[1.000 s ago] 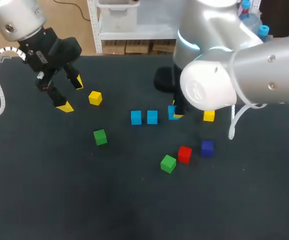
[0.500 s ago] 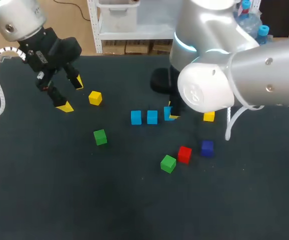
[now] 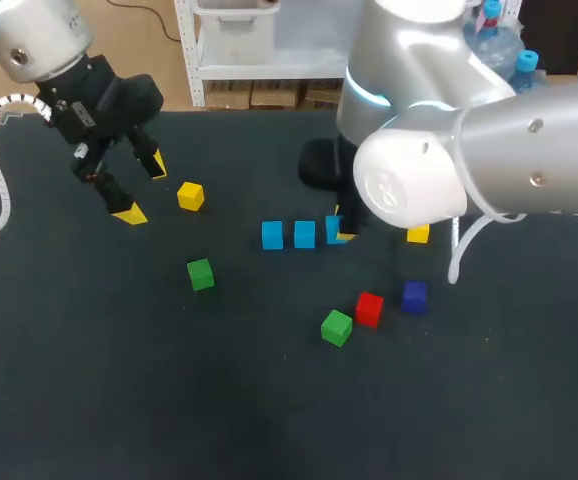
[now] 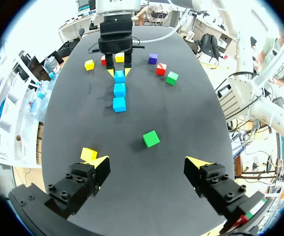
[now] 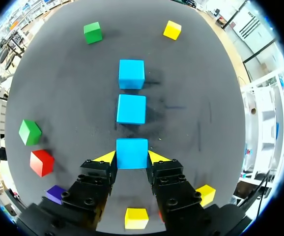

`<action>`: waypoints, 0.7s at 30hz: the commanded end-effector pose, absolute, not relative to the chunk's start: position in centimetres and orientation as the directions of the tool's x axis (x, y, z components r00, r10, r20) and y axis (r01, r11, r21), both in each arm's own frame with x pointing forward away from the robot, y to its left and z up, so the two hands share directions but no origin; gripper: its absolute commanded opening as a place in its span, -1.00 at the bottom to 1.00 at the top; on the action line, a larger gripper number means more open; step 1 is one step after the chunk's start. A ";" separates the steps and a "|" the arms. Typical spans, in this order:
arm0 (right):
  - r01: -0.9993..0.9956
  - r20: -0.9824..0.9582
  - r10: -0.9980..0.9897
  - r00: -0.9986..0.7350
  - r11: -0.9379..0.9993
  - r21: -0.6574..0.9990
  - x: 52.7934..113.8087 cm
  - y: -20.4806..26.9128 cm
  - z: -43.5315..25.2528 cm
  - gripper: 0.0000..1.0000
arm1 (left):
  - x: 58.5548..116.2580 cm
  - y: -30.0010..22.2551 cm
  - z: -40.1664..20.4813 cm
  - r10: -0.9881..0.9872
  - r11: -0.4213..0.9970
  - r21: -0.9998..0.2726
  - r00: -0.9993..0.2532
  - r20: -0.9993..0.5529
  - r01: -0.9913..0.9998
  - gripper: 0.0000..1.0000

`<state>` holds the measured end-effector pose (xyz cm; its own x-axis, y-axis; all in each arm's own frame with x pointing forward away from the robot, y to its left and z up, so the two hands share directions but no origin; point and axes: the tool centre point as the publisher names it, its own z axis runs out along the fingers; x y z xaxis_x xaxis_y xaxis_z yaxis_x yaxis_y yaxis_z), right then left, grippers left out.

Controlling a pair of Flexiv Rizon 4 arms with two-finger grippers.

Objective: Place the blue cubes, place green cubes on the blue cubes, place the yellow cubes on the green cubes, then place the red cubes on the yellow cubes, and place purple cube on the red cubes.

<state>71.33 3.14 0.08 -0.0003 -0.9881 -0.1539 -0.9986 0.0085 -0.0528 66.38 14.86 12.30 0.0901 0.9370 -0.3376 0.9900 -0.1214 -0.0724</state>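
Centrally, on the dark worktop (image 3: pixel 89 400), the right hand (image 5: pixel 131 158) is closed on the rightmost blue cube (image 5: pixel 131 152), with one yellow fingertip against each of two opposite sides. This cube ends a left-to-right row. The middle blue cube (image 3: pixel 304 234) and the leftmost blue cube (image 3: pixel 272 235) stand free to its left, separated by small gaps. The left hand (image 3: pixel 143 190) hangs over the far left of the worktop, its fingers spread wide and holding nothing. A yellow cube (image 3: pixel 190 196) lies just right of it. A green cube (image 3: pixel 200 274) sits nearer, left of the row. Near and right of the row, a second green cube (image 3: pixel 336 327), a red cube (image 3: pixel 369 309) and a purple cube (image 3: pixel 414 296) lie close together. A second yellow cube (image 3: pixel 418 233) shows right of the row, partly hidden by the right arm.
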 end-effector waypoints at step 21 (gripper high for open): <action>-0.999 -0.162 -0.987 0.011 -0.005 -0.040 71.5 3.2 -0.5 -1.00 | 66.3 14.9 12.3 0.936 -0.123 -0.070 0.092 -0.339 0.990 1.00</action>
